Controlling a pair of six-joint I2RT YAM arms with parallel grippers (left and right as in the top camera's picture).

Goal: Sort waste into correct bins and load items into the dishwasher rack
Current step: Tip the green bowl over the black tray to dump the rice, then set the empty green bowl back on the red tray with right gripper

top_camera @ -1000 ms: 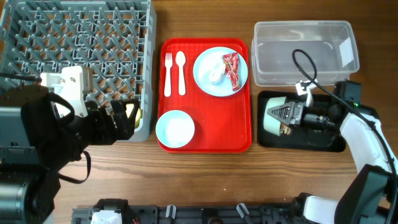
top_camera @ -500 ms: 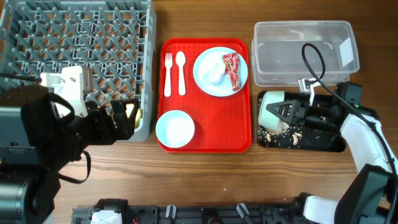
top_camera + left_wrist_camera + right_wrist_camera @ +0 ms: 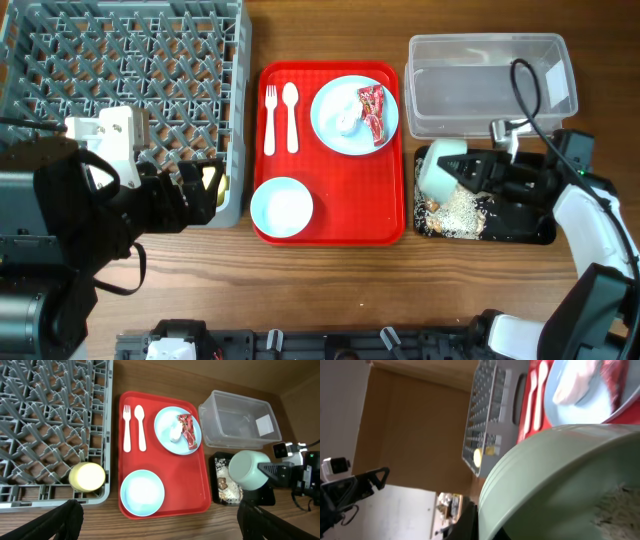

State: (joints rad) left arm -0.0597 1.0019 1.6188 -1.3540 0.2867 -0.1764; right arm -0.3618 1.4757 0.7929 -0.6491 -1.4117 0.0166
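More scraps (image 3: 455, 212) now lie in the black tray (image 3: 520, 230) at the front-right corner. Right gripper (image 3: 478, 172) is clamped on the mint-green bowl (image 3: 440, 168), tipped to empty it.

Left wrist: left gripper (image 3: 160, 510) spread wide, empty; yellow cup (image 3: 86, 476) sits in the rack (image 3: 45, 420).

Right wrist: the bowl fills the view, on its side.

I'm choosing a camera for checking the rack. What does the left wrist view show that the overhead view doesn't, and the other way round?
Only the left wrist view shows the yellow cup plainly, sitting in the near corner of the grey rack. Only the overhead view shows the left arm, which covers most of that corner. Both show the loaded red tray and the right claw holding the mint bowl tipped over the black tray, with scraps lying in it.
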